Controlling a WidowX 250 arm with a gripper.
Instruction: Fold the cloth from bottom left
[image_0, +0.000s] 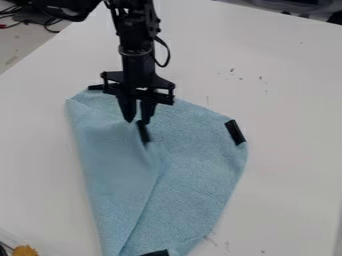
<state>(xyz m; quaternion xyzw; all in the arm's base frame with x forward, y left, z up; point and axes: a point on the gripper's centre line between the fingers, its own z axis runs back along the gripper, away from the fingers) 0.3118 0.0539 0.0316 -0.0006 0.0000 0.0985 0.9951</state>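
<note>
Fingers slightly parted, the black gripper (137, 121) hangs above the blue cloth (194, 162), the folded flap's black strip (143, 133) slanting from beside its tips toward the camera.

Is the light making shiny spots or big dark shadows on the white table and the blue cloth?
Camera view: soft light, no shiny spot on the white table; only faint shading on the blue cloth, along the fold; the black gripper looks dark against both.
</note>
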